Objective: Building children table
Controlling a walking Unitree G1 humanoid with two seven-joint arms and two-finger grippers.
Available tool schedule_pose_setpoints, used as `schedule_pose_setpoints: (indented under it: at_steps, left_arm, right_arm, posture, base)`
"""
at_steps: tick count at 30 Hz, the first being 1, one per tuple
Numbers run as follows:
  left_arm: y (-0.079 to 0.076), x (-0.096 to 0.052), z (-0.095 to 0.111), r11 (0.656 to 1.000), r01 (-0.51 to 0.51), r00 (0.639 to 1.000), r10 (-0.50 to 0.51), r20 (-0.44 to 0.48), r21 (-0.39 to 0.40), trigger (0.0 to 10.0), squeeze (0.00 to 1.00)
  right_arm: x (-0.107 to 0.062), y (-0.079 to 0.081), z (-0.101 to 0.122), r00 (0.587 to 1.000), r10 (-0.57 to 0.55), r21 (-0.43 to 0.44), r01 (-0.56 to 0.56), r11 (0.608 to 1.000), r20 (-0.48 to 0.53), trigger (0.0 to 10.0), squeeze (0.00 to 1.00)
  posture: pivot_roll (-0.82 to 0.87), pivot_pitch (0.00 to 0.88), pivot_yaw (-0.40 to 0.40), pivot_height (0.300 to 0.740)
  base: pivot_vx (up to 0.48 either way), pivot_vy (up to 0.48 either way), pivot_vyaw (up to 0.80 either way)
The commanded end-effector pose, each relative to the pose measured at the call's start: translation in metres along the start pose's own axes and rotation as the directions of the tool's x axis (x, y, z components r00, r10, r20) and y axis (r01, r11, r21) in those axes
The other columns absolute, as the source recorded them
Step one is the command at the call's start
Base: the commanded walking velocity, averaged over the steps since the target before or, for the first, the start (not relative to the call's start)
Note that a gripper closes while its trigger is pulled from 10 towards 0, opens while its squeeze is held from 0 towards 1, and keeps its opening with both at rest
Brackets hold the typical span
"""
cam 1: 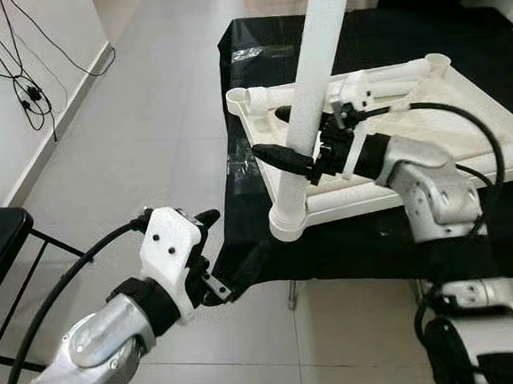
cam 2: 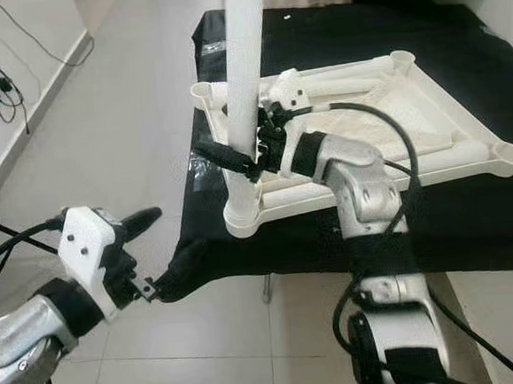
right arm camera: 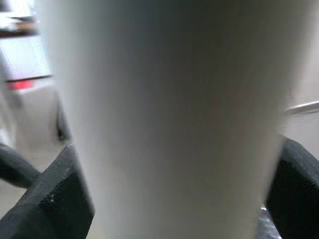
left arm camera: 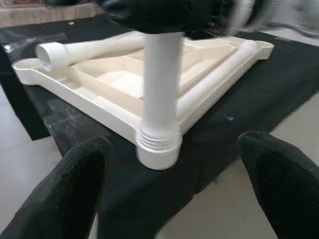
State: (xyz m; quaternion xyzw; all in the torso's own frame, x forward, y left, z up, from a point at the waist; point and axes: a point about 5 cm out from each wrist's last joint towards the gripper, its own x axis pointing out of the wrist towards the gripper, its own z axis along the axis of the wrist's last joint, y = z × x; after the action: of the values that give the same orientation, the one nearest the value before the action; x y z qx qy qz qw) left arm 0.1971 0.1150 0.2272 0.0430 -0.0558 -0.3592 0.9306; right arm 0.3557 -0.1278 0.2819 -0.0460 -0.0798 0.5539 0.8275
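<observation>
White plastic table leg (cam 1: 318, 71) stands in upturned white tabletop's (cam 1: 465, 131) corner socket, clenched by right gripper (cam 1: 311, 156); left gripper (cam 1: 210, 258) spread, waiting; other sockets unfilled.

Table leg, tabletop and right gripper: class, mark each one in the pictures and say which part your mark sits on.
table leg (cam 1: 312, 81): left eye view, on the mid shaft above the gripper.
tabletop (cam 2: 471, 151): right eye view, on its near rim tube.
right gripper (cam 2: 239, 158): right eye view, between the fingertips clamping the leg.
</observation>
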Motion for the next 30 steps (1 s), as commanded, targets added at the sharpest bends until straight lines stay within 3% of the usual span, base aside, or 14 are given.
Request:
schedule_pose_setpoints:
  at_steps: [1, 8, 16, 17, 18, 24, 30]
  left_arm:
    - [-0.01, -0.005, 0.001, 1.0, 0.018, 1.0, -0.019, -0.01, -0.017, 10.0, 0.0]
    - [-0.017, -0.015, 0.012, 0.999, -0.045, 0.999, 0.045, 0.016, -0.009, 10.0, 0.0]
    - [-0.014, -0.027, 0.004, 0.989, -0.148, 0.989, 0.148, -0.004, -0.006, 10.0, 0.0]
    - [-0.013, -0.029, 0.002, 0.987, -0.16, 0.987, 0.16, -0.014, -0.001, 10.0, 0.0]
    - [-0.012, -0.031, 0.001, 0.985, -0.171, 0.985, 0.171, -0.018, -0.003, 10.0, 0.0]
    - [-0.012, -0.027, 0.002, 0.984, -0.179, 0.984, 0.178, -0.023, -0.003, 10.0, 0.0]
    - [-0.013, -0.027, 0.002, 0.983, -0.183, 0.983, 0.183, -0.023, -0.016, 10.0, 0.0]
  right_arm:
    - [0.001, -0.004, -0.005, 0.997, 0.075, 0.026, -0.074, 0.997, -0.012, 10.0, 0.0]
    - [0.011, -0.017, -0.022, 0.991, 0.096, 0.047, -0.092, 0.995, -0.096, 10.0, 0.0]
    - [0.002, -0.027, -0.047, 0.987, -0.035, 0.074, 0.047, 0.996, -0.157, 10.0, 0.0]
    - [-0.002, -0.028, -0.049, 0.987, -0.046, 0.086, 0.06, 0.994, -0.155, 4.4, 0.0]
    - [-0.005, -0.029, -0.05, 0.987, -0.054, 0.102, 0.07, 0.992, -0.15, 0.0, 0.0]
    - [-0.021, -0.034, -0.052, 0.989, -0.071, 0.127, 0.088, 0.988, -0.127, 0.0, 0.0]
    - [-0.04, -0.038, -0.063, 0.966, -0.247, 0.146, 0.255, 0.956, -0.07, 0.0, 0.0]
  posture:
    - [0.21, 0.232, -0.054, 0.74]
    - [0.26, 0.241, -0.078, 0.74]
    - [0.3, 0.208, -0.097, 0.74]
    - [0.3, 0.206, -0.099, 0.74]
    - [0.3, 0.199, -0.103, 0.74]
    - [0.29, 0.191, -0.098, 0.74]
    - [0.25, 0.198, -0.1, 0.74]
  base:
    - [0.0, 0.0, 0.0]
    - [0.0, 0.0, 0.0]
    - [0.0, 0.0, 0.0]
    - [0.0, 0.0, 0.0]
    - [0.0, 0.0, 0.0]
    - [0.0, 0.0, 0.0]
    - [0.0, 0.0, 0.0]
